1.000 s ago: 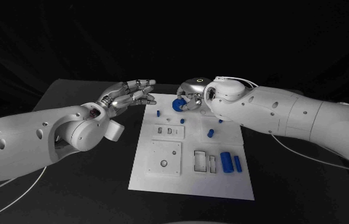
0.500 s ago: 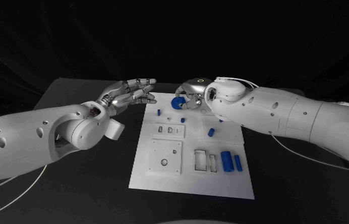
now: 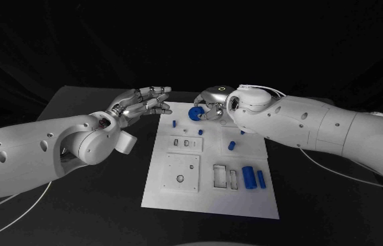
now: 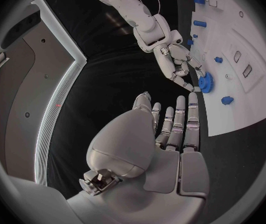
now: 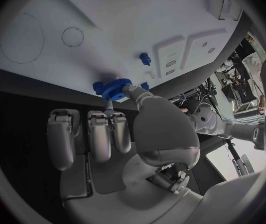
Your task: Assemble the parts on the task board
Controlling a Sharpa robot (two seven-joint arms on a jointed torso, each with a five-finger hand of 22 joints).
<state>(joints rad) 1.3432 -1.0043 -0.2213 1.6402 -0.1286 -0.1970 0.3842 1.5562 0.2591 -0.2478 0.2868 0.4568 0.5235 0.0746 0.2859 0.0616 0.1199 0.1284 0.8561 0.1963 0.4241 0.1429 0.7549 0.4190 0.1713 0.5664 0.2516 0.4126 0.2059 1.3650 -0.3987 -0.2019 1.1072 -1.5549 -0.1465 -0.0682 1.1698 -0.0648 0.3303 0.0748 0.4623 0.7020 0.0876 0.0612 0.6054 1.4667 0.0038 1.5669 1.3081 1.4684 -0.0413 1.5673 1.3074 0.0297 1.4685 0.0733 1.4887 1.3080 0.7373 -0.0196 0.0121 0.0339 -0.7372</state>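
The right hand (image 3: 212, 103) is pinching a blue gear (image 3: 195, 113) between its thumb and a finger, holding it over the far end of the task board (image 3: 209, 199). In the right wrist view the gear (image 5: 112, 86) is sitting at the fingertips, at the board's edge (image 5: 58, 69), with a small blue peg (image 5: 145, 59) standing on the board just beyond it.

The left hand (image 3: 142, 104) is hovering beside the board's far corner, near the gear but apart from it, grasping nothing, with its fingers stretched out and slightly spread; the left wrist view is showing the palm (image 4: 164, 149) pointing toward the right hand (image 4: 178, 64) and the gear (image 4: 205, 80).

Nearer the robot than the right hand, small blue parts are standing on the board: a peg (image 3: 174, 124) by its left edge, a short one (image 3: 200, 131) and another (image 3: 231, 145) toward the middle. Two blue cylinders (image 3: 248, 177) are lying side by side near the right edge. The board is resting on the black worktop (image 3: 88, 213).
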